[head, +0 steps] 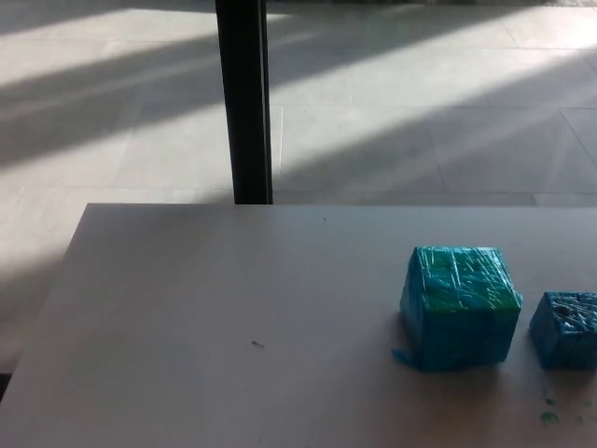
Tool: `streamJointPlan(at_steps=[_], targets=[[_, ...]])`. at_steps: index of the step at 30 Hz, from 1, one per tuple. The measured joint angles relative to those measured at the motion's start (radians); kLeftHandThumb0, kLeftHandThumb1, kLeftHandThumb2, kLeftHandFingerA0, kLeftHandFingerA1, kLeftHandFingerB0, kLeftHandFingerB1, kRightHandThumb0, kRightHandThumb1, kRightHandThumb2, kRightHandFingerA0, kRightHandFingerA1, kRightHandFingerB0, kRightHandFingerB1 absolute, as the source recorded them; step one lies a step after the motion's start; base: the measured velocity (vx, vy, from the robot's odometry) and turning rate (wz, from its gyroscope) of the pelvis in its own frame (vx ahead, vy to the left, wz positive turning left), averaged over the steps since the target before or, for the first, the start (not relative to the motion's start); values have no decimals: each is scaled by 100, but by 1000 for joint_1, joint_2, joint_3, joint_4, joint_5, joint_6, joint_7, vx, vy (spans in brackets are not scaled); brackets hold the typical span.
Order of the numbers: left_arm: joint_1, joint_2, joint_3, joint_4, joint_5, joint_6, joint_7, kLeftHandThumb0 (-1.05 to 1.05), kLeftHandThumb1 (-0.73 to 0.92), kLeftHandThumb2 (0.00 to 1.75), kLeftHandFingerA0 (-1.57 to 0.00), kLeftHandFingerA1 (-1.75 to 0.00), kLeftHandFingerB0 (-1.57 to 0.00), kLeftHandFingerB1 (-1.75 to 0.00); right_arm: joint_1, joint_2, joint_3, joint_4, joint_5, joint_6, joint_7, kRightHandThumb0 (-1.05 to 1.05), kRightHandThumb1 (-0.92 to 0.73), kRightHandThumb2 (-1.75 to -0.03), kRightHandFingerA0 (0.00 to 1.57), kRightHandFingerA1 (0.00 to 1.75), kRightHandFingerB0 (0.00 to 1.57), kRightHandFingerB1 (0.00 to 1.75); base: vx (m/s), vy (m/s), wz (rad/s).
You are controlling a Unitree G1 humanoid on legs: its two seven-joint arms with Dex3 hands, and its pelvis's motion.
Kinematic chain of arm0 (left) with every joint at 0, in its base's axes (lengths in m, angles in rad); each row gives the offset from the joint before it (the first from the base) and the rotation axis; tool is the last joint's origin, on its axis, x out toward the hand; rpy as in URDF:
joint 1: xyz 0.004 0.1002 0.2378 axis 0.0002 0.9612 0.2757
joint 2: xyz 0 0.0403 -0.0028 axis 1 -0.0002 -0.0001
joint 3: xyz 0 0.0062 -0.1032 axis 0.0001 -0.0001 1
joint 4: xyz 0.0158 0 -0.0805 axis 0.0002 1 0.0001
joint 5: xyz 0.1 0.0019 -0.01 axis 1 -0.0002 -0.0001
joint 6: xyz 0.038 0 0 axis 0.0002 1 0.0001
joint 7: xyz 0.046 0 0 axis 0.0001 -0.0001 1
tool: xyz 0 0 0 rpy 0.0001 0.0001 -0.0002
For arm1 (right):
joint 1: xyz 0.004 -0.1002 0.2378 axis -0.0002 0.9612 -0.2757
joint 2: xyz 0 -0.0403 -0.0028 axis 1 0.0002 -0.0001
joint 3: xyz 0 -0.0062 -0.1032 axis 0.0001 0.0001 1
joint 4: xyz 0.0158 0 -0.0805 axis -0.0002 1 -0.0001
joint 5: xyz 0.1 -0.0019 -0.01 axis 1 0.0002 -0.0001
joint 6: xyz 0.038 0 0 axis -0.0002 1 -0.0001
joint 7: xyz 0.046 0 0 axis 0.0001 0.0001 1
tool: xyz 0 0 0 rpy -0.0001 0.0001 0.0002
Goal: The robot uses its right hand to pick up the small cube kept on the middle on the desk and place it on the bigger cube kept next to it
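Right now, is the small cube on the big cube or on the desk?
On the desk. The small cube rests beside the big cube, at its right, with a gap between them.

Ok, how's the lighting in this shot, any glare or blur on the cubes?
Head view: sunlight stripes the floor beyond; the desk lies in dim shade; bigger cube and small cube look soft and bluish, their wrapping faintly shiny, without harsh glare.

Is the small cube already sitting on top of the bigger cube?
No, the small cube rests on the desk to the right of the bigger cube, with a gap between them.
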Motion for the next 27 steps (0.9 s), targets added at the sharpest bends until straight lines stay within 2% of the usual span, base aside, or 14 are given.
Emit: streamJointPlan(at_steps=[5,6,7,8,9,10,11,12,13,21,24,25,26,27], targets=[[5,2,15,-2,-31,21,-33,-81,85,66,-29,-46,-30,-38,-8,-1,-24,21,17,-5,20,-75,-64,-102,0,62,0,30,0,0,0],[6,2,16,-3,-35,23,-38,-84,85,66,-27,-47,-29,-36,-10,-1,-30,25,20,-5,21,-73,-59,-97,2,66,0,32,0,0,0],[6,2,16,-3,-38,25,-42,-83,85,66,-27,-48,-29,-37,-18,-1,-44,40,26,-5,22,-70,-76,-65,0,87,1,34,0,0,0],[7,2,16,-3,-40,26,-46,-81,66,108,-18,-53,-22,-49,-25,-1,-58,50,32,-3,22,-71,-59,-97,2,65,0,33,0,0,0],[8,3,14,-4,-40,27,-49,-83,85,66,-28,-46,-29,-37,-29,-1,-70,57,39,-2,22,-72,-58,-95,3,67,0,32,0,0,0],[11,3,13,-8,-41,30,-52,-83,85,66,-28,-46,-29,-37,-37,-1,-89,71,47,2,22,-72,-58,-95,3,67,0,32,0,0,0],[15,3,14,-12,-43,33,-53,-84,68,109,-30,-59,-19,-47,-46,-3,-114,84,58,8,16,-71,-59,-96,3,67,0,31,0,0,0],[14,4,15,-8,-46,35,-54,-84,68,109,-30,-59,-19,-47,-58,-10,-141,91,71,14,6,-71,-59,-96,3,67,0,31,0,0,0],[13,4,16,-5,-48,36,-55,-83,85,66,-29,-48,-29,-37,-67,-17,-159,94,80,19,-2,-70,-60,-97,3,67,1,32,0,0,0],[11,5,14,-5,-63,40,-66,-83,86,66,-28,-45,-30,-37,-98,-55,-228,108,127,92,-72,-71,-54,-95,15,75,0,44,0,0,0],[11,5,12,-2,-65,40,-66,-83,85,66,-27,-46,-30,-37,-117,-71,-250,116,140,134,-101,-61,-60,-101,0,65,1,40,0,0,0],[11,5,12,2,-66,39,-67,-81,66,107,-20,-54,-22,-49,-124,-77,-260,120,147,147,-110,-65,-82,-68,0,85,3,33,0,0,0],[11,5,11,6,-66,39,-68,-81,66,107,-19,-54,-20,-49,-130,-86,-270,123,155,161,-119,-63,-79,-69,0,87,3,36,0,0,0],[12,5,9,7,-67,39,-70,-83,86,66,-26,-47,-28,-37,-138,-94,-288,125,165,176,-129,-63,-79,-68,0,86,4,33,0,0,0]])
